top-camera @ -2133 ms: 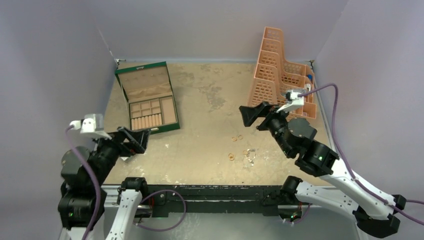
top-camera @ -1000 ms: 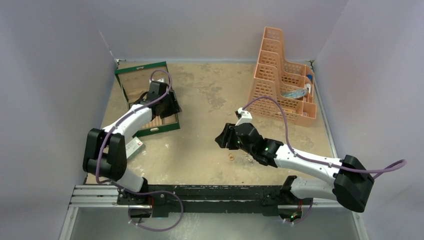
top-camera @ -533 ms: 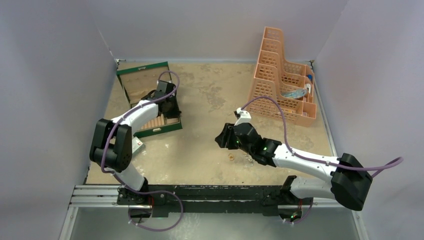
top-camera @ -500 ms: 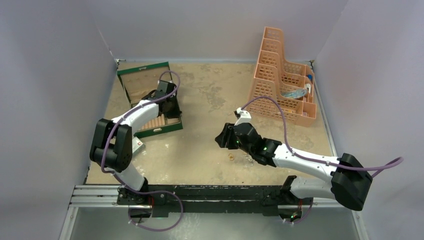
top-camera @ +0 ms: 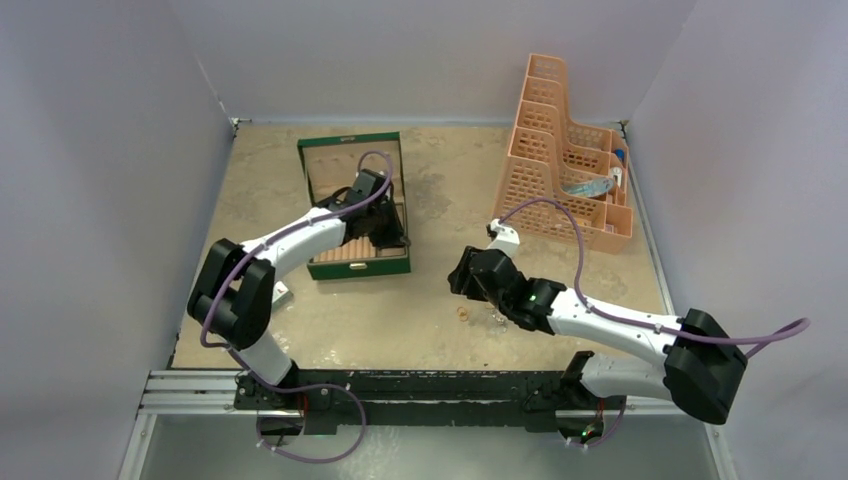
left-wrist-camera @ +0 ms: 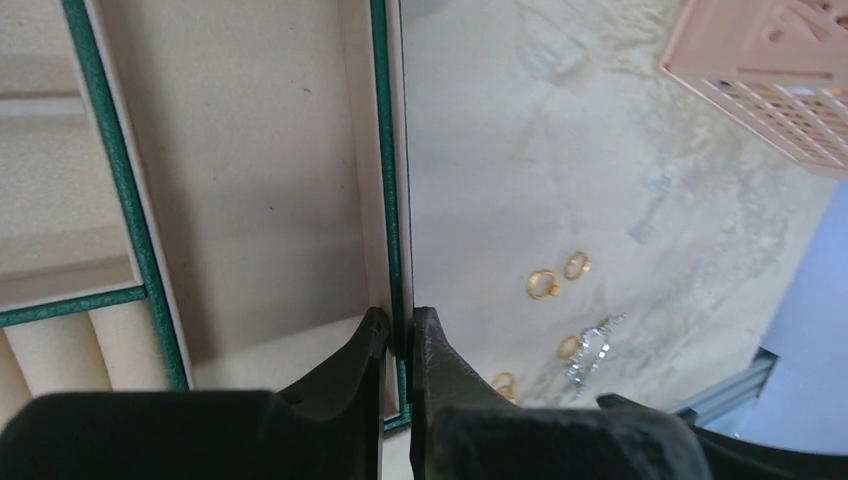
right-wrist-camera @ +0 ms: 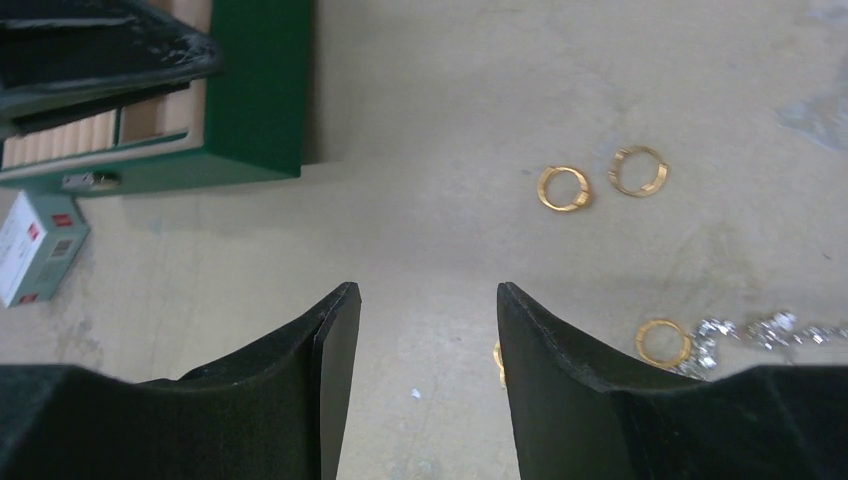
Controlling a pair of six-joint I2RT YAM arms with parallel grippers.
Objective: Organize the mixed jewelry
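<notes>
Since the earliest view, the green box (top-camera: 355, 270) has slid from the far-left corner to nearer the middle of the table (top-camera: 440, 180), and the left arm has stretched out with it. The right arm has dropped from beside the orange rack (top-camera: 565, 160) to low over the jewelry.

The left gripper (left-wrist-camera: 398, 325) is pinched tight on the box's right-hand wall, one finger inside the beige lining and one outside against the green. The box lid lies open toward the far wall. The compartments seen in the left wrist view hold nothing.

The right gripper (right-wrist-camera: 425, 300) hangs over bare tabletop with its jaws about half open and nothing between them.

Four gold rings (right-wrist-camera: 565, 188) lie loose on the table to the right of the box, well apart from it and close to the near edge. Two sit side by side farther from that edge. A third rests against the end of the silvery chain (right-wrist-camera: 760, 330). The fourth is partly hidden behind the edge of one of the right gripper's fingers (right-wrist-camera: 540, 350). From above, the rings and chain sit just beside the right gripper, on its near side.

A small white carton (right-wrist-camera: 35, 245) lies on the table by the box's near-left corner.
</notes>
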